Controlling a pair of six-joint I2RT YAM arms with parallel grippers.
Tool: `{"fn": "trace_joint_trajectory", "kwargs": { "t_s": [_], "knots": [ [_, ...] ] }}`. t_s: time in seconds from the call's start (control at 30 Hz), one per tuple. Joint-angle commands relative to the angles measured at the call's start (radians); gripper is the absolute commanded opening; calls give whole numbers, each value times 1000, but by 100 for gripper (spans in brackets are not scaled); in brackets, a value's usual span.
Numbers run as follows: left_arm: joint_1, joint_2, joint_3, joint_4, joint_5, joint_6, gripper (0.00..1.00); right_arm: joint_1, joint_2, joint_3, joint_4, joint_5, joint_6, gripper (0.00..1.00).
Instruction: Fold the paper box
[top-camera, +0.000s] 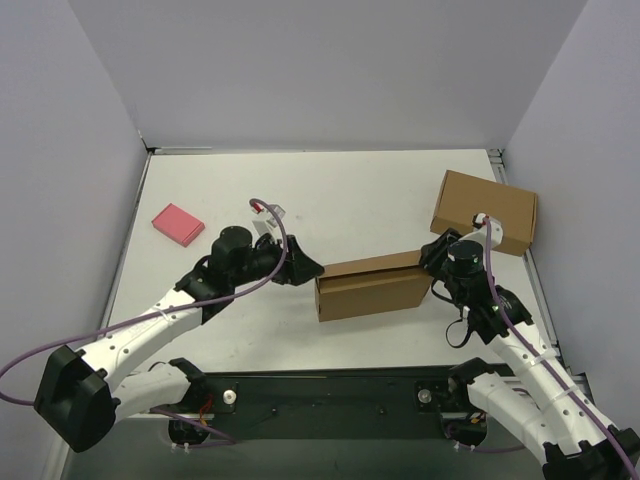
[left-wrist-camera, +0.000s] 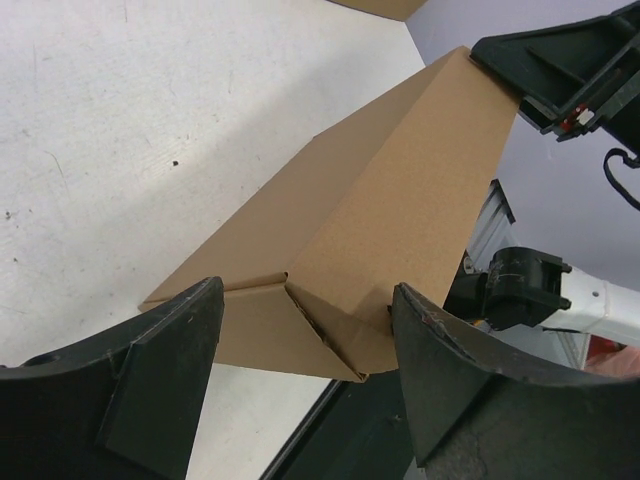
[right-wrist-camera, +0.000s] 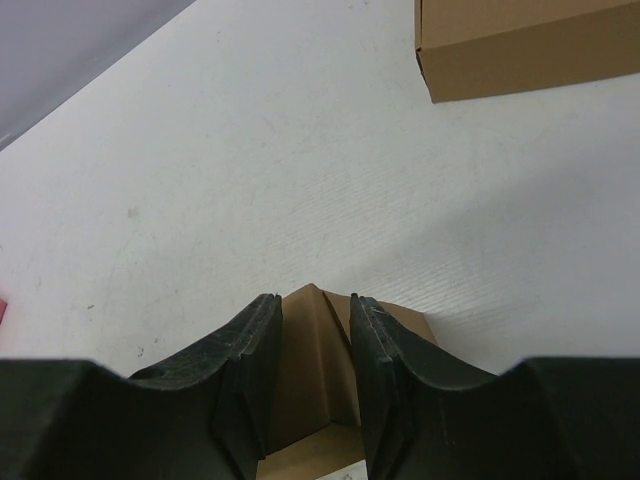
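The box (top-camera: 372, 285) sits in the middle of the desk (top-camera: 330, 190), a little nearer the near edge than the far one. It is already formed into an oblong. Its long axis runs roughly parallel to the near edge, with the right end angled slightly toward the far edge.

The right gripper (top-camera: 432, 255) is at that right end, its fingers (right-wrist-camera: 250, 370) drawn close on a ridge of cardboard, so it appears to be pinching the box. The left gripper (top-camera: 305, 268) faces the left end with its jaws spread wide. The partly folded end flaps lie straight ahead between its fingers (left-wrist-camera: 160, 380), and I cannot tell whether they touch. I judge the left arm better placed to press those flaps in.

The second box (top-camera: 485, 212) is near the right edge, and the pink block (top-camera: 178, 224) is toward the left edge. No writing can be read anywhere.
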Motion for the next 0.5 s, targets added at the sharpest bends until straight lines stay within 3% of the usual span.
{"fn": "trace_joint_trajectory", "kwargs": {
  "t_s": [0.0,0.3,0.47],
  "knots": [
    [-53,16,-44,-148,-56,187,76,11,27,-15,-153,41,-26,34],
    [-225,51,-55,-179,-282,317,76,17,27,-15,-159,44,-23,35],
    [-248,54,-84,-171,-346,328,75,18,13,-18,-164,47,-23,38]
  ]
}}
